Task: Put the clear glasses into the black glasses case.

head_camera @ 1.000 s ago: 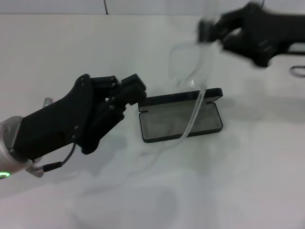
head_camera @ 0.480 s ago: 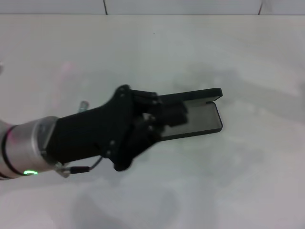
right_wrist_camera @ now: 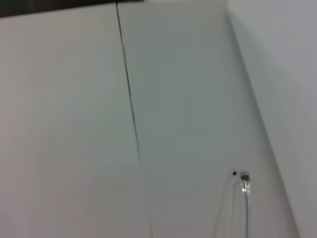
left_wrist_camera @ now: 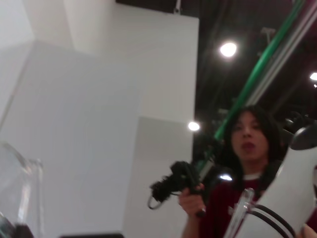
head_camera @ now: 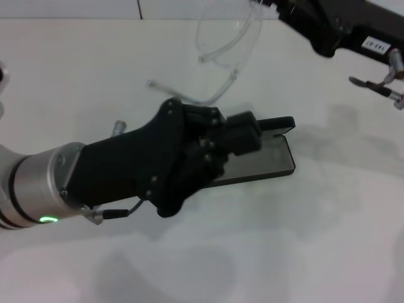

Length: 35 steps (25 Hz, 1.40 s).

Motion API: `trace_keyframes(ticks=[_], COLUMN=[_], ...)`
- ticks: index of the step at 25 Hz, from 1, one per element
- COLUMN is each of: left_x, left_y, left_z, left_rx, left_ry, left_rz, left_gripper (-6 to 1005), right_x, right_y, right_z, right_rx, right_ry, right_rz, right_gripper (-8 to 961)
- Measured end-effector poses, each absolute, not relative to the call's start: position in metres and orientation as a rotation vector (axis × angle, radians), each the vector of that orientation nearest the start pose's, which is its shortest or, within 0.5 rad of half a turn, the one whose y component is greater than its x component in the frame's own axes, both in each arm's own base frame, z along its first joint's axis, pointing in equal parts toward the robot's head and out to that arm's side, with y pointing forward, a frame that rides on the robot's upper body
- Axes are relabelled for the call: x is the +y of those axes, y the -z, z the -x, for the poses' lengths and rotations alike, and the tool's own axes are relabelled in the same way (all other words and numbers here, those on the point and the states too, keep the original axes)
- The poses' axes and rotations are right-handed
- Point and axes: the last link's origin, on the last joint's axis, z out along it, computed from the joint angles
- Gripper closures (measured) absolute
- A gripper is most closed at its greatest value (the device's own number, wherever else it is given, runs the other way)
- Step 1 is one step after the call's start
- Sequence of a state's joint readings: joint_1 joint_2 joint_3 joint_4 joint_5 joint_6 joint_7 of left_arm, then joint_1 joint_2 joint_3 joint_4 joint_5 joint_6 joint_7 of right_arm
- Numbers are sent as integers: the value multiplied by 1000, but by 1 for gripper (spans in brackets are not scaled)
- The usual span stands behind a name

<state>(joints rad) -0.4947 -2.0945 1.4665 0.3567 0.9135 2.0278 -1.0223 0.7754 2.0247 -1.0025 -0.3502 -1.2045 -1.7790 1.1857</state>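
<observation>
Several jobs remain: fold the glasses (head_camera: 224,38), lower them, seat them in the case (head_camera: 278,154) and shut it. Right hand (head_camera: 268,6) holds them aloft at the far edge of the head view, pinched by the frame, arms dangling well above the bench (head_camera: 328,240). Case lies open, tray bare. Left hand (head_camera: 243,136) sits over its near end; whether it grips, I cannot tell.

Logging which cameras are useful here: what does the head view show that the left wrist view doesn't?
Only the head view shows the open black glasses case on the table, the left gripper over it, and the right gripper lifting the clear glasses. Only the left wrist view shows a person and ceiling lights. Shared: possibly the glasses, as a clear curved edge; uncertain.
</observation>
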Motion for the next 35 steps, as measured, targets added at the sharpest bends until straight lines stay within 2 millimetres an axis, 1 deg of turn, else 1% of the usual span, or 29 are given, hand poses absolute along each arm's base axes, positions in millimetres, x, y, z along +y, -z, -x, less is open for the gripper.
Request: trace_keyframes(ticks=[3, 10, 20, 29, 33, 35], left_x=[248, 250, 254, 261, 261, 261], left_y=[16, 11, 12, 17, 18, 18], left_z=[180, 183, 191, 195, 195, 197], left_rx=[-175, -189, -268, -331, -334, -337], left_ry=[1954, 1966, 1941, 1864, 1860, 1856], left_rz=[2547, 2477, 2408, 2401, 2402, 2404], left_gripper=[917, 917, 918, 918, 918, 917], right_x=[356, 354, 352, 351, 352, 354], right_y=[-10, 3, 22, 27, 27, 25], right_z=[-131, -130, -119, -116, -116, -119], right_rx=[173, 185, 142, 119, 122, 149], right_ry=[-1618, -1542, -1438, -1402, -1398, -1402], right_rz=[2622, 2701, 2837, 2876, 2871, 2836], right_gripper=[900, 900, 900, 900, 901, 901])
